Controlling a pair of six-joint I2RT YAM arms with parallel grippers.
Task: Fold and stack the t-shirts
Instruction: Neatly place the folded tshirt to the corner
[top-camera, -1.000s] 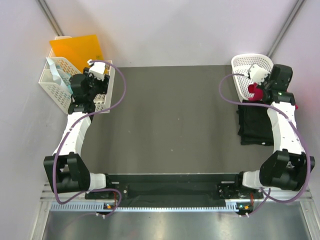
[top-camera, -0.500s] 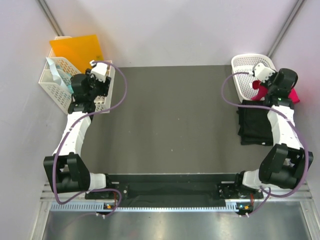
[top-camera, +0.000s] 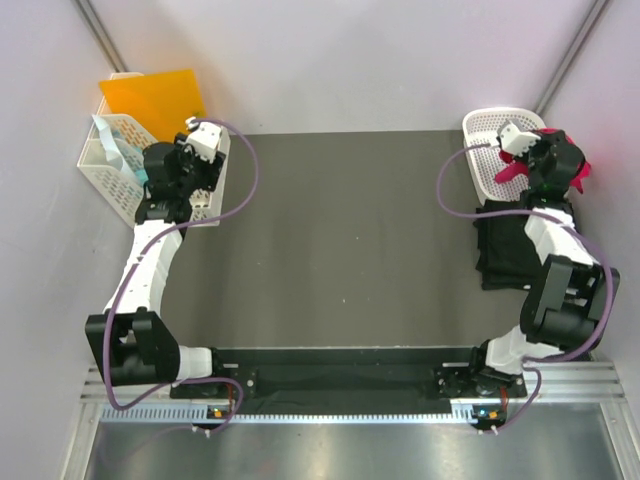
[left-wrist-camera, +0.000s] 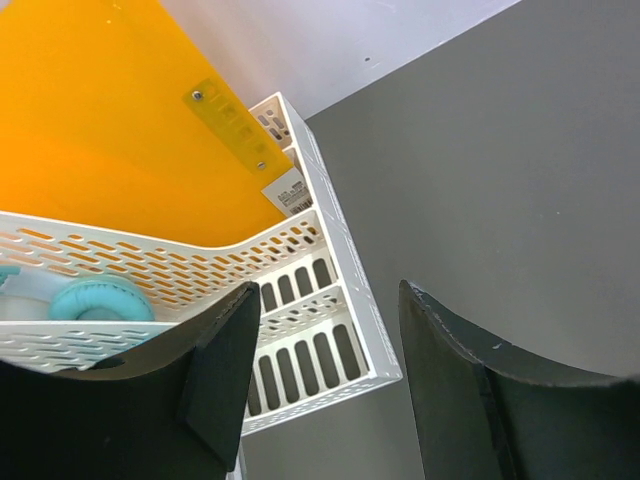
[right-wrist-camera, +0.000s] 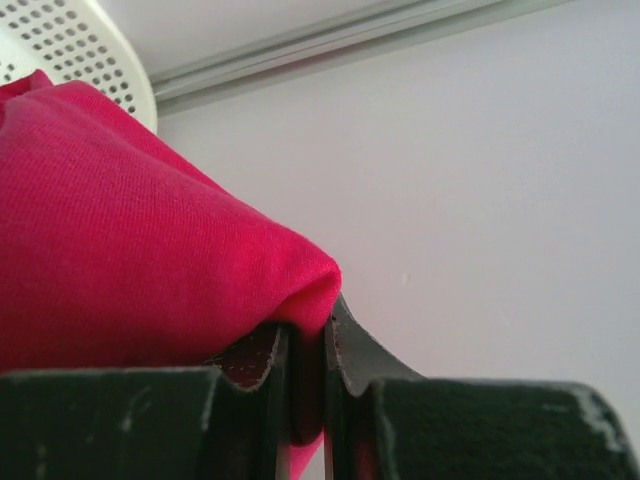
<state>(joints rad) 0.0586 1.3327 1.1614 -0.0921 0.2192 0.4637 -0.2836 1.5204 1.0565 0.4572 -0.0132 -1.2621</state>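
Right gripper (right-wrist-camera: 325, 345) clamped shut on a fold of the red t-shirt (right-wrist-camera: 120, 220), held above the far-right basket (top-camera: 484, 150), presumably for folding; left gripper (left-wrist-camera: 325, 300) part-open, empty.

You count two shirts: the red shirt (right-wrist-camera: 120, 220) pinched in the right gripper (right-wrist-camera: 312, 320), the black shirt (top-camera: 505, 250) near it. Two white baskets: the left basket (left-wrist-camera: 300, 345) beside the left gripper (left-wrist-camera: 328, 295), the right basket (top-camera: 480, 135) beside the right one. One orange sheet (left-wrist-camera: 90, 130) beyond the left gripper.
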